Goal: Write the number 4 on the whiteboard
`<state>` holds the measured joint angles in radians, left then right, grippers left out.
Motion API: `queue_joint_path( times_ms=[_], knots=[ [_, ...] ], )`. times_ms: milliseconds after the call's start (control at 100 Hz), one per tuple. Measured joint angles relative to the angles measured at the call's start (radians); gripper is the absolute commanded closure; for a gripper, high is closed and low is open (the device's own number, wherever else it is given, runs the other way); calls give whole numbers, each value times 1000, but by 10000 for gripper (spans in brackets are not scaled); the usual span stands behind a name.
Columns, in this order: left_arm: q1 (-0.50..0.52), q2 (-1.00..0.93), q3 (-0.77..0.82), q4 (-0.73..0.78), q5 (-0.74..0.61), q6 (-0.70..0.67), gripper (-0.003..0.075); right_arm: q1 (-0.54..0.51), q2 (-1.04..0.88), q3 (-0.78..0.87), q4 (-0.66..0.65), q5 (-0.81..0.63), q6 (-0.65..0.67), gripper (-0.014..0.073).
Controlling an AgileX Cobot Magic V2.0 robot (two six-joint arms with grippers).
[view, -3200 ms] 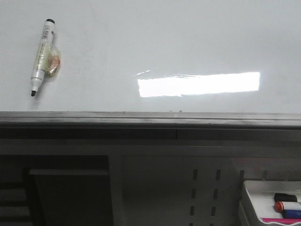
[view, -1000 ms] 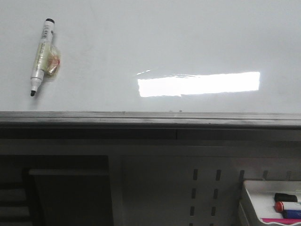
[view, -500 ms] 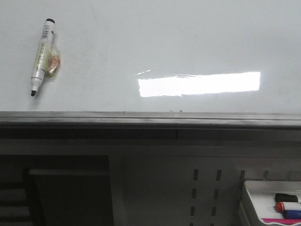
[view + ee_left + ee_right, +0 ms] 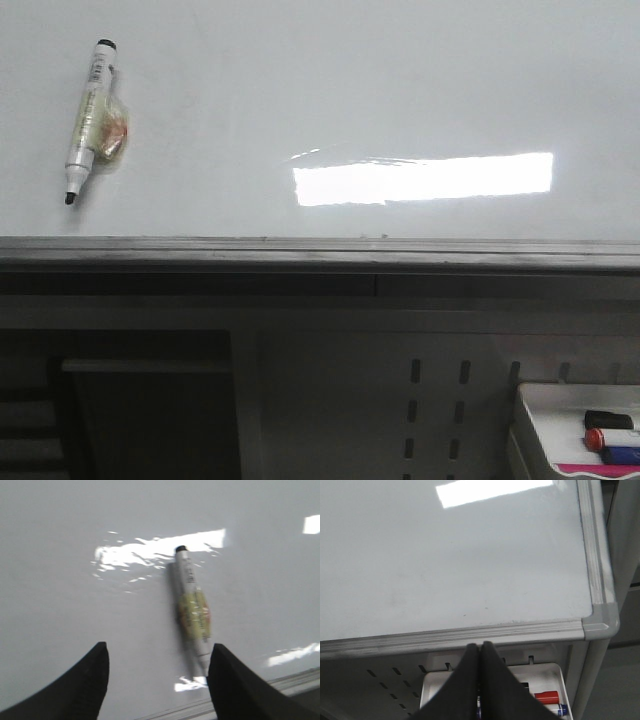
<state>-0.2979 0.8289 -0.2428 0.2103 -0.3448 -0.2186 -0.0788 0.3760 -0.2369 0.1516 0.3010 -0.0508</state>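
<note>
The whiteboard (image 4: pixel 330 90) is a glossy white board with a grey bottom rail (image 4: pixel 320 252) and a bright glare patch; no number 4 shows on it. A white marker (image 4: pixel 88 120) with a black tip and a yellowish wrap lies on the board at the left. In the left wrist view my left gripper (image 4: pixel 156 655) is open and empty above the board, and the marker (image 4: pixel 192 610) lies just ahead, near one finger (image 4: pixel 235 685). My right gripper (image 4: pixel 480 647) is shut and empty, over the rail near the board's corner (image 4: pixel 600 620). Neither gripper shows in the front view.
A small white tray (image 4: pixel 575 430) with black, red and blue markers hangs below the board at the right; it also shows in the right wrist view (image 4: pixel 540 680). A perforated grey panel (image 4: pixel 430 410) and a dark shelf (image 4: pixel 150 400) lie under the rail.
</note>
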Motion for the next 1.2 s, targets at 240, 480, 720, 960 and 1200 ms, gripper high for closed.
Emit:
queue_joint_path(
  times_ms=[240,480,720,960,1200],
  knots=[
    [-102,286,-111,-86,-35,-5,309,0,0,0,0,0,0,658],
    [-111,462,-201,-124,-45,-5,309,0,0,0,0,-1,0,658],
    [-113,518,-233,-124,-83,-5,581,0,0,0,0,1,0,658],
    [-113,523,-233,-103,-64,-5,741,29,0,-15,0,34,0,658],
    [-116,469,-233,196,-30,-5,741,271,36,-76,0,48,-66,630]
  ],
)
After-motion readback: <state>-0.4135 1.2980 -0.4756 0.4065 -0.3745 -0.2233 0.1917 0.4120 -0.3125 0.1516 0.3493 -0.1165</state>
